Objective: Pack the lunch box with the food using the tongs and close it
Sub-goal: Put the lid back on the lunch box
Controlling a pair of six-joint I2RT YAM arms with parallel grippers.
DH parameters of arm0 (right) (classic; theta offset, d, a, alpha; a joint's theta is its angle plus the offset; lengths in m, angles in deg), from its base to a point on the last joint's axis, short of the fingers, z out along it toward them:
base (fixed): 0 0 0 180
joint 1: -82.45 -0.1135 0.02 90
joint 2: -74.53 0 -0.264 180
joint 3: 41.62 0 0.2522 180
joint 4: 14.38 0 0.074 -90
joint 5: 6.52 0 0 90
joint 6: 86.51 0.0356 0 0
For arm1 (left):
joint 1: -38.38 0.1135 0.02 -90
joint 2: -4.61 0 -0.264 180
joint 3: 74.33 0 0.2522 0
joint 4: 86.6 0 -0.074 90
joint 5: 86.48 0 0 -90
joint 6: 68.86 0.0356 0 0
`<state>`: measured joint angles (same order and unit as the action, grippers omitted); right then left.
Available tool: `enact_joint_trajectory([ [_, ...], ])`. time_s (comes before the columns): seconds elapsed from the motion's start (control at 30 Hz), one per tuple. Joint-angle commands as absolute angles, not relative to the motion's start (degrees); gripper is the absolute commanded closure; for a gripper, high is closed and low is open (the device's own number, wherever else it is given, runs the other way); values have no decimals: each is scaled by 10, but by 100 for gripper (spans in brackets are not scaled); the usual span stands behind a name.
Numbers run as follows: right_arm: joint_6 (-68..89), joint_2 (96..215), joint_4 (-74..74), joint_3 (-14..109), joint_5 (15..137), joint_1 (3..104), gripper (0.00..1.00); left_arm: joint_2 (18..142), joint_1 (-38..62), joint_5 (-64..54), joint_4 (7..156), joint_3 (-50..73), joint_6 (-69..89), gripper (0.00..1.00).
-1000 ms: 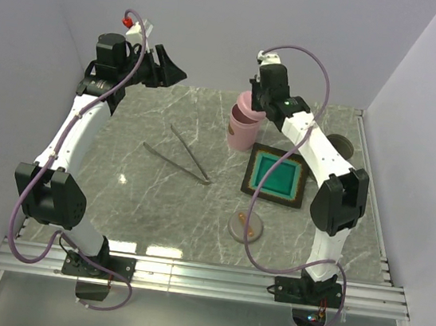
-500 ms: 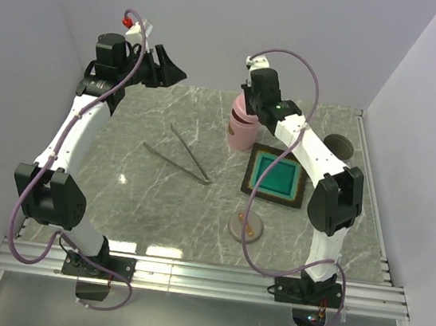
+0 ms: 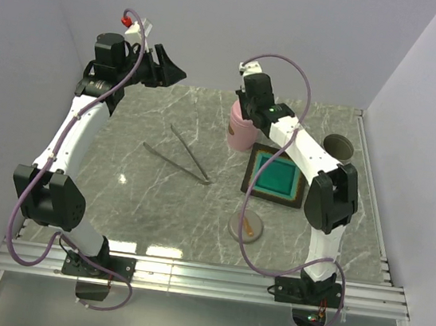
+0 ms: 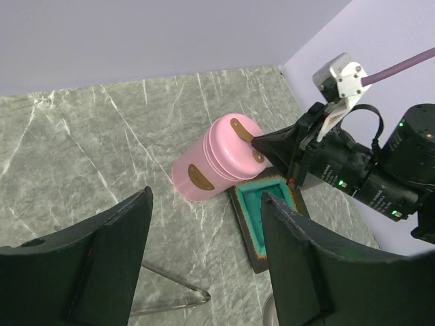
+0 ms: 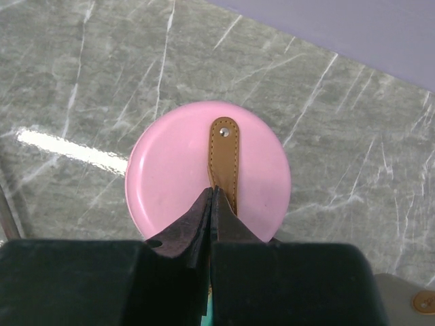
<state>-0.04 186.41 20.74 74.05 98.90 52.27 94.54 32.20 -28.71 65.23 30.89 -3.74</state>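
Across the grey marble table [image 3: 157, 195] we see our closed right gripper [image 5: 212, 197] swung over the pink cylindrical lunch box [image 5: 170, 183]; left gripper [image 4: 204, 204] stays spread.

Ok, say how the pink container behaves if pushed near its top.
The pink container stands tall and narrow, so a high sideways push would probably tip it. Round-bodied, it would likely roll once down. Its tan lid strap looks soft and may flex under the shut right claw.

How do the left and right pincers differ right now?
The left pincer is open; the right pincer is shut. The left hangs high at the far-left of the table; the right has its tips at the brown strap on the pink lunch box. Neither holds the tongs.
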Motion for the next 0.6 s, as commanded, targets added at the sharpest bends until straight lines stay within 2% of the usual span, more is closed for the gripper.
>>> enact_joint_trajectory([
  [0.0,-4,1869,185,742,996,517,100,920,323,-292,671,306,-34,30],
  [0.57,-12,1900,212,744,979,514,100,919,324,-291,667,303,-28,30],
])
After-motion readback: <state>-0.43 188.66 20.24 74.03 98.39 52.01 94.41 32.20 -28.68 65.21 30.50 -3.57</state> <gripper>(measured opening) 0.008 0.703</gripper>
